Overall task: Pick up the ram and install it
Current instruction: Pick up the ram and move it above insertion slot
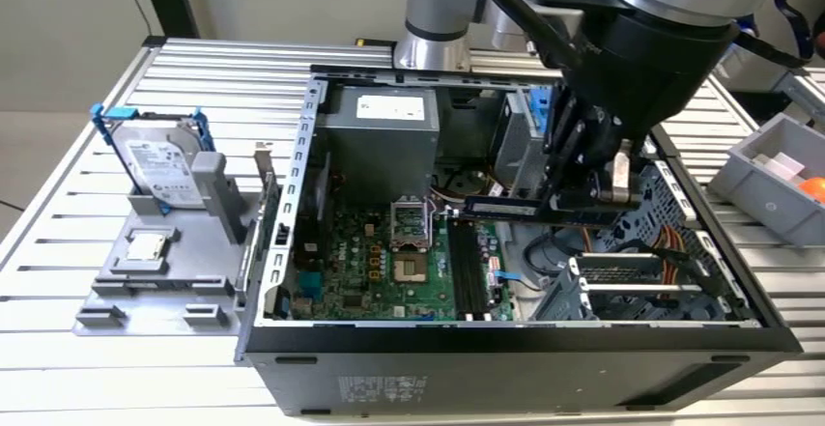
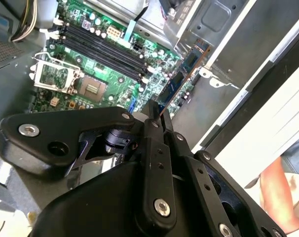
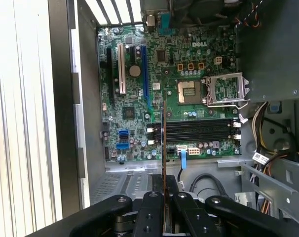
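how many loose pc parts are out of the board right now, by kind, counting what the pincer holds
ram stick: 1, in the pincer
hard drive: 1
processor chip: 1
expansion card: 1
total: 4

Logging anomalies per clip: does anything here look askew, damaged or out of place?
Nothing looks damaged or spilled. The ram is clamped in the hand above the motherboard, not in a slot. The processor socket stands open.

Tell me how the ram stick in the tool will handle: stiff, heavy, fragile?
Probably stiff: the ram juts straight out from the tool without sagging. Likely light, being so thin. Likely fragile: bare chips line its face.
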